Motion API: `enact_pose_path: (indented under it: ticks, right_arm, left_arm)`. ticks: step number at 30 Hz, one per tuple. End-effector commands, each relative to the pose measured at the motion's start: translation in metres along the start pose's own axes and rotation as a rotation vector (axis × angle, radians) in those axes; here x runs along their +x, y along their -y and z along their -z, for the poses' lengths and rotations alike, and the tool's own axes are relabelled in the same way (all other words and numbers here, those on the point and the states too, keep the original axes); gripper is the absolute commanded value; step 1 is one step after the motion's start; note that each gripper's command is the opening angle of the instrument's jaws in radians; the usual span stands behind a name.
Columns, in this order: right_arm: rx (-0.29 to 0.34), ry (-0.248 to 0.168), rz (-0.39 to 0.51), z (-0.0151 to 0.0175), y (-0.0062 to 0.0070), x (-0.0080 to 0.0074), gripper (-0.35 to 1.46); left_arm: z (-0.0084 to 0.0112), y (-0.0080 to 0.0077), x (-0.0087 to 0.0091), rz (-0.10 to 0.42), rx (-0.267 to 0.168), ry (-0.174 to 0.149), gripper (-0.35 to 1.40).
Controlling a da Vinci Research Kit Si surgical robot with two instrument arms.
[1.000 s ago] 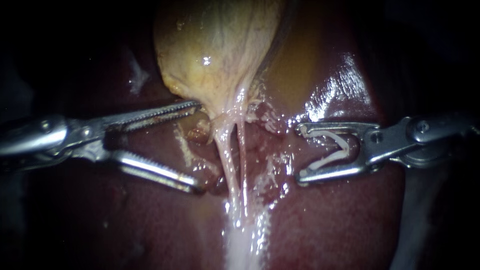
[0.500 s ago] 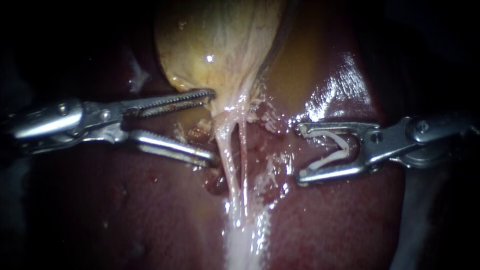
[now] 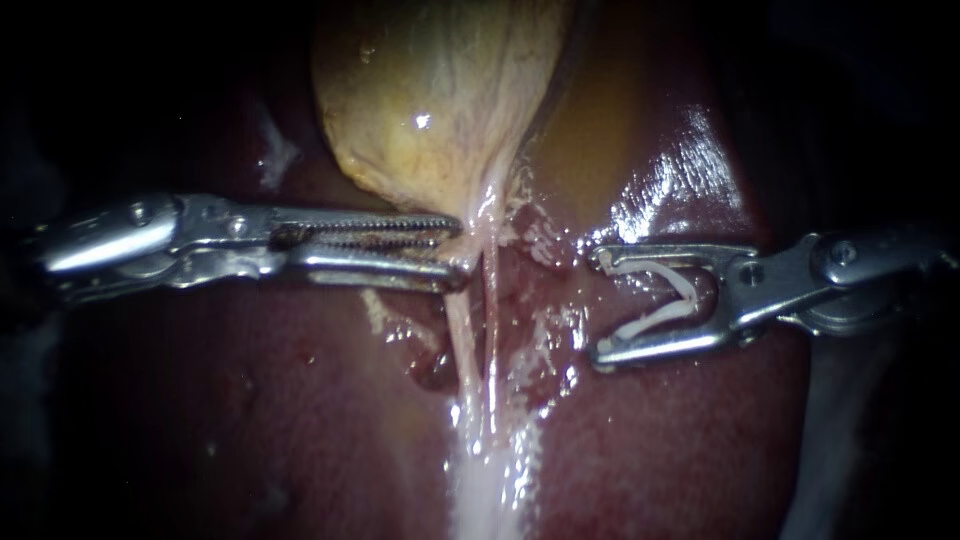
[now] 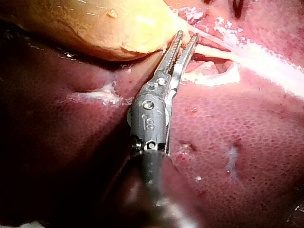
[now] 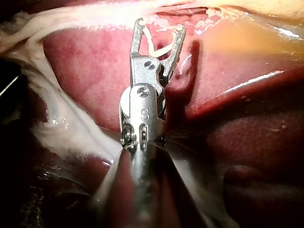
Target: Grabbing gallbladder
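Left instrument (image 3: 463,248) comes in over dark red liver (image 3: 300,420), shaft roughly level. Its toothed jaws are clenched almost together, only a thin slit between them. The tips pinch the tapered lower end of the gallbladder (image 3: 440,90), right where it narrows. In the left wrist view the same instrument (image 4: 187,37) has its jaw tips at the pointed yellow end of the gallbladder (image 4: 85,23), with pale tissue just ahead of them. How much tissue sits inside the bite is hard to make out. The gallbladder itself is yellow-tan and wet. It sits at the upper middle of the endoscope view, lying on the liver, and its bottom end is level with the left jaws. Two pale strands (image 3: 480,330) run down from that end, side by side, into a white glossy band at the lower middle. To the right of the strands is shiny liver with a yellowish wet patch. Right instrument (image 3: 600,305) comes in from the right, its jaws pointing toward the strands but apart from them. Those jaws stand wide, holding a white V-shaped clip (image 3: 683,295) seated between them, one leg toward each jaw. In the right wrist view the clip (image 5: 153,49) sits the same way, and the jaw tips are near a pale band of tissue ahead. Cannot tell whether they touch it.
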Motion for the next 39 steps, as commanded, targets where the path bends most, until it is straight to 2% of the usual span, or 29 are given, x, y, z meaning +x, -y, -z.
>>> enact_pose_path:
  ticks: [1,7,16,25,32,39]
  right_arm:
    - [0.000,0.000,0.000,0.0000,0.0000,0.0000,0.50]
    - [0.001,0.000,0.000,0.0000,0.0001,0.0000,0.50]
    - [0.001,0.000,0.000,0.0000,0.0001,0.0000,0.50]
    - [0.001,0.000,0.000,0.0001,0.0001,0.0000,0.50]
    - [0.001,0.000,0.000,0.0001,0.0001,0.0000,0.50]
    - [0.001,0.000,0.000,0.0001,0.0000,0.0000,0.50]
  left_arm:
    - [0.0003,0.0000,0.0002,0.012,-0.001,0.001,-0.05]
    - [0.0012,0.0000,0.0006,0.038,0.004,0.008,-0.35]
    - [0.0021,-0.0003,0.0009,0.075,0.003,0.018,-0.35]
    - [0.0036,-0.0018,0.0015,0.096,0.004,0.018,-0.35]
    - [0.0058,-0.0028,0.0036,0.112,-0.004,0.020,-0.35]
    - [0.0072,-0.0029,0.0048,0.118,-0.012,0.024,-0.35]
